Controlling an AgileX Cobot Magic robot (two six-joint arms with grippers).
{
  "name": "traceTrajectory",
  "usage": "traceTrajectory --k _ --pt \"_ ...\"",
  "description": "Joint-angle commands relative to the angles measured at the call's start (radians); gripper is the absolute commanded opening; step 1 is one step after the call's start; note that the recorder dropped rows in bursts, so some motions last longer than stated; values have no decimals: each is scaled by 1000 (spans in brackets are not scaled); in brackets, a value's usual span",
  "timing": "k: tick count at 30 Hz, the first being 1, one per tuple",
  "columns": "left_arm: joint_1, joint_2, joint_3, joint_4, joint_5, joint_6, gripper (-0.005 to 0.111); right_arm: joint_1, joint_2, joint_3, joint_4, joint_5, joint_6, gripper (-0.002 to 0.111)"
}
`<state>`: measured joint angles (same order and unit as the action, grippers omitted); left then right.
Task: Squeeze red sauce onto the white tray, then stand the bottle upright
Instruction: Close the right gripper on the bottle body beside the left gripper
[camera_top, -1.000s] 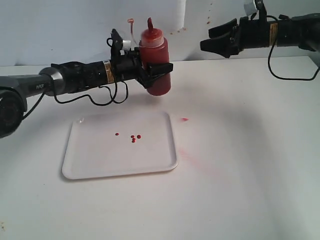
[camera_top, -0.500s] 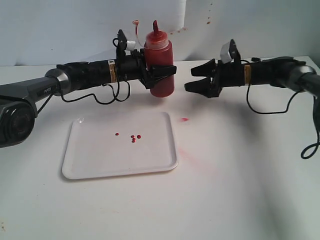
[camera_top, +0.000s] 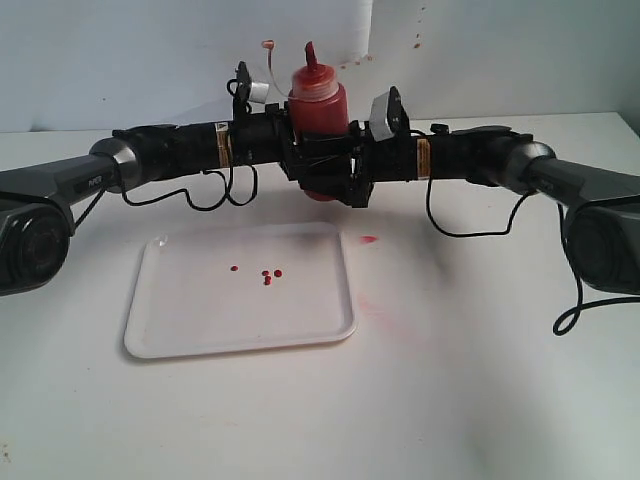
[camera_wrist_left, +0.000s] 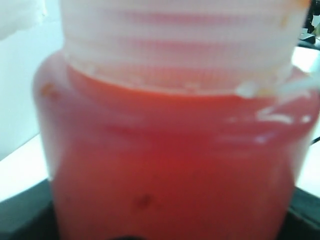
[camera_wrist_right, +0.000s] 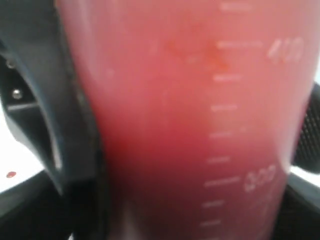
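Over bench (camera_top: 480, 350), left fingers (camera_top: 298, 155) grip bottle (camera_top: 320, 105); right fingers (camera_top: 358, 182) flank it, hold unclear. Squeezing could spurt sauce (camera_wrist_left: 165, 175) past tray (camera_top: 180, 320).

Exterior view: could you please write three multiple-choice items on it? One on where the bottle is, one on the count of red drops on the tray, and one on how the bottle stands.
1. Where is the bottle relative to the white tray?
A. lying on it
B. beyond its far edge, between the left gripper and the right gripper
C. in front of its near edge

2. How many red drops lie on the tray?
A. none
B. four
C. over twenty

3. How does the bottle stand?
A. upright
B. upside down
C. on its side

Answers:
1 B: both grippers meet at it behind the tray.
2 B: four small dots show near the tray's middle.
3 A: its nozzle points up.
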<state>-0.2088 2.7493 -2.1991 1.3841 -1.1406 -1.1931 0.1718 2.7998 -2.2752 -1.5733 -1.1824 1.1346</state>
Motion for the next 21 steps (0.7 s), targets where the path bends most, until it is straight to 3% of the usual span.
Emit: traceTrajectory --k 1,5,6,10,13,21 --pt "-5 -17 -14 -36 -30 -10 0 8 -2 -2 10 40 -9 51" --pt "-5 -17 -14 -36 -30 -10 1 4 -2 -2 10 48 -9 6" --pt "-5 -17 -14 -36 -30 -10 1 4 -2 -2 10 48 -7 0" --pt "-5 -17 -14 -36 -30 -10 8 4 -2 -2 22 48 -7 0" --pt "-5 -17 -14 -36 -30 -10 23 2 -2 -2 22 48 -7 0" --pt "-5 -17 -14 -36 -38 -12 100 -11 -2 -2 83 48 -9 0"
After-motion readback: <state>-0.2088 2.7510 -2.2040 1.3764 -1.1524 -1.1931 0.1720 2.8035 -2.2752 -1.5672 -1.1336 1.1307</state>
